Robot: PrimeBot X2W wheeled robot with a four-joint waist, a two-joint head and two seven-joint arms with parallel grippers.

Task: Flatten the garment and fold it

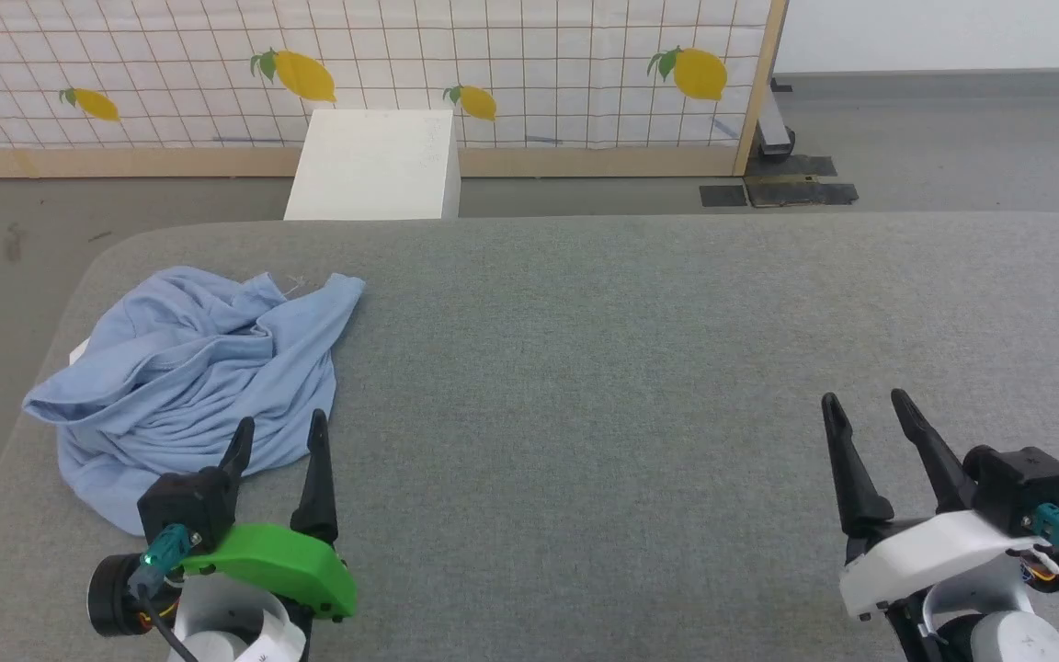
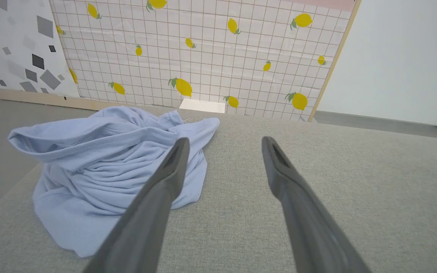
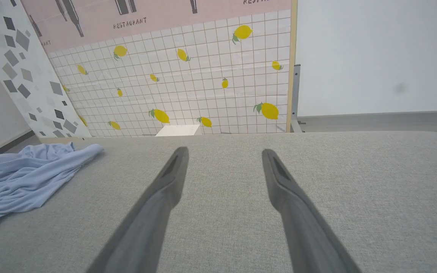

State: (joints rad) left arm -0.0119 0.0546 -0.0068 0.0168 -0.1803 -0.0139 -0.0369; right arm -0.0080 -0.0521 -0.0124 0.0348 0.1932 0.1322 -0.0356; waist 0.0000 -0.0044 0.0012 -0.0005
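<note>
our left hand (image 1: 280,420) stands wide open and empty, its fingertips just beside the near edge of the crumpled garment (image 1: 189,368) on the desk's (image 1: 631,368) left side. our right hand (image 1: 863,398) is equally wide, empty, well apart from it.

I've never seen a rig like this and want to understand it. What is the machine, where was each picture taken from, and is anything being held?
It is a two-armed robot. The head view looks down onto a grey surface, with the left gripper at lower left and the right gripper at lower right. The other two views come from cameras on the wrists, looking along each arm's two dark fingers. A crumpled light-blue shirt lies at the surface's left, just ahead of the left gripper. Both are open and empty.
</note>
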